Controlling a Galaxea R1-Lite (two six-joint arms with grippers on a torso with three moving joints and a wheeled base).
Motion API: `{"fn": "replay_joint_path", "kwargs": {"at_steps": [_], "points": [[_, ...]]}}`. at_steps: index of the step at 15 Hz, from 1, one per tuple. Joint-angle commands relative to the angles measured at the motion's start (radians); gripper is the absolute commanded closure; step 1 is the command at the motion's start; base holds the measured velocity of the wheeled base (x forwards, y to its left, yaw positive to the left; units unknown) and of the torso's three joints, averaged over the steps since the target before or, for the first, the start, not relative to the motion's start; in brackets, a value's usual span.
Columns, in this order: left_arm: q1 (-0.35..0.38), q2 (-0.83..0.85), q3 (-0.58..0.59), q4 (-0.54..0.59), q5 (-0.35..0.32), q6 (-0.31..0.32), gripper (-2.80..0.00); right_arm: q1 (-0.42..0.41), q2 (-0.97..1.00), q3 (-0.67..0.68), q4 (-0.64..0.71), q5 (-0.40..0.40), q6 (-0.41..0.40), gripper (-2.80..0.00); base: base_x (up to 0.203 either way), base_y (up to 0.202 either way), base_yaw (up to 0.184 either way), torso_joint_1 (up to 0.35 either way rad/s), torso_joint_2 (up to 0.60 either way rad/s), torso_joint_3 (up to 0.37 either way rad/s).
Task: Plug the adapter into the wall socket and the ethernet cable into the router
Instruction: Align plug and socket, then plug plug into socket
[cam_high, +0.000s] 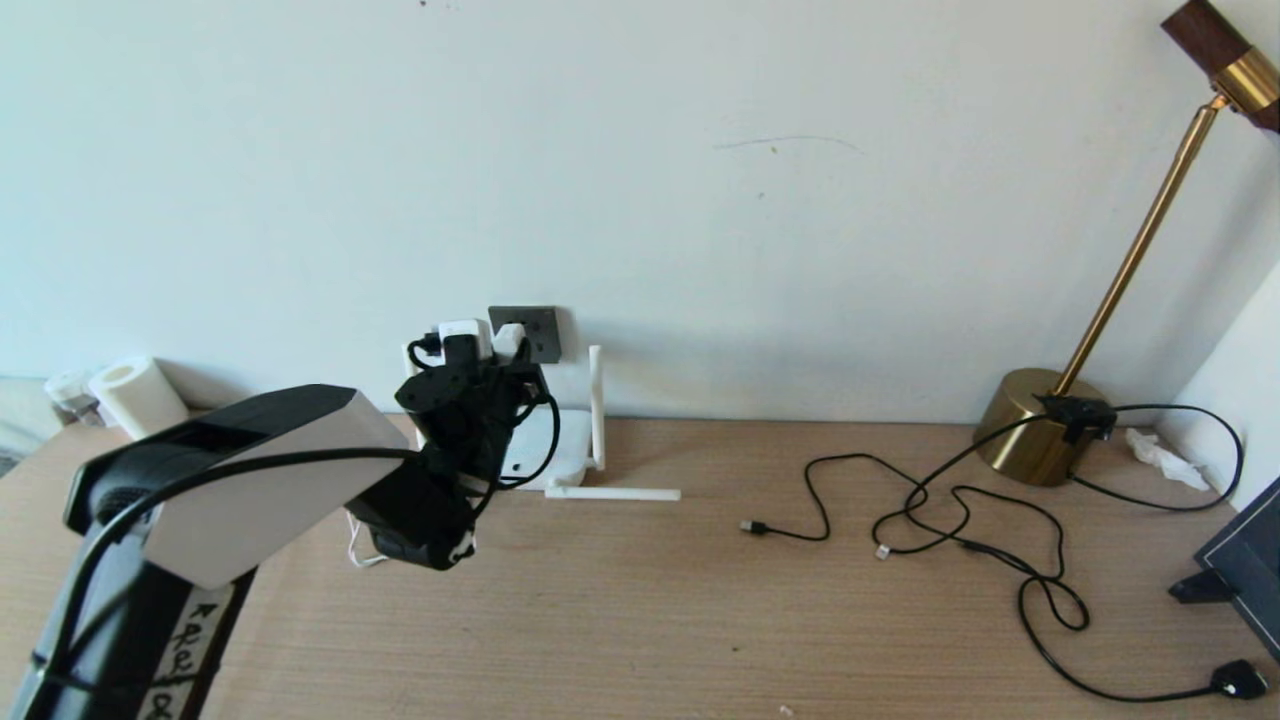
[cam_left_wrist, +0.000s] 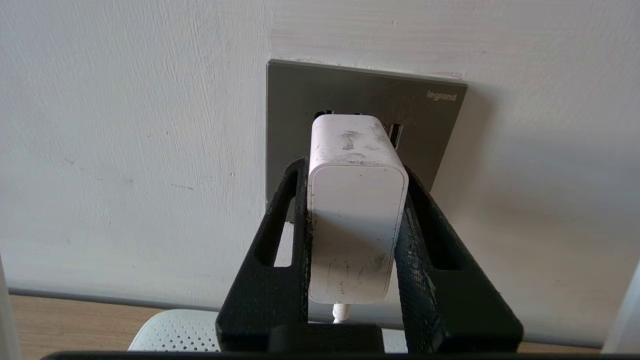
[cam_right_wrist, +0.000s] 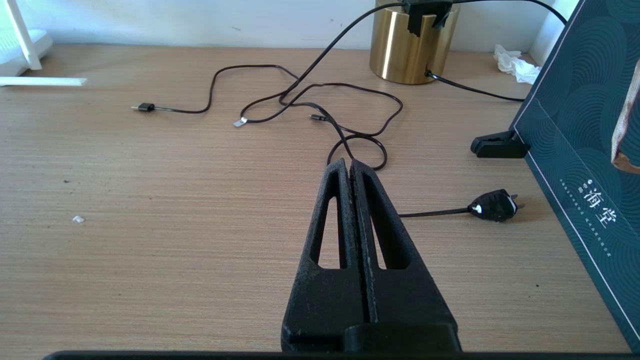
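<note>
Left gripper (cam_left_wrist: 356, 200) pinching the adapter (cam_left_wrist: 356, 210) at the wall socket (cam_left_wrist: 295, 110), just left of the desk's centre.
Small, light and rigid, the adapter's smooth sides could slip (both flat faces are the sensible hold); the router (cam_high: 530, 455) sits below, and the right gripper (cam_right_wrist: 349, 170), pressed together, hovers near the loose black cables.
</note>
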Motion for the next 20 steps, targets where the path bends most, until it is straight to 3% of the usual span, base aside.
{"fn": "replay_joint_path", "kwargs": {"at_steps": [1, 20], "points": [[0.0, 0.01, -0.009, -0.008, 0.002, 0.001, 0.0, 0.0, 0.002, 0.0, -0.001, 0.0, 0.0, 0.0, 0.0, 0.0, 0.0, 0.0, 0.0, 0.0], [0.019, 0.035, -0.041, -0.008, 0.002, 0.001, 0.0, 0.0, 0.002, 0.0, -0.001, 0.0, 0.0, 0.0, 0.0, 0.0, 0.0, 0.0, 0.0, 0.0]]}}
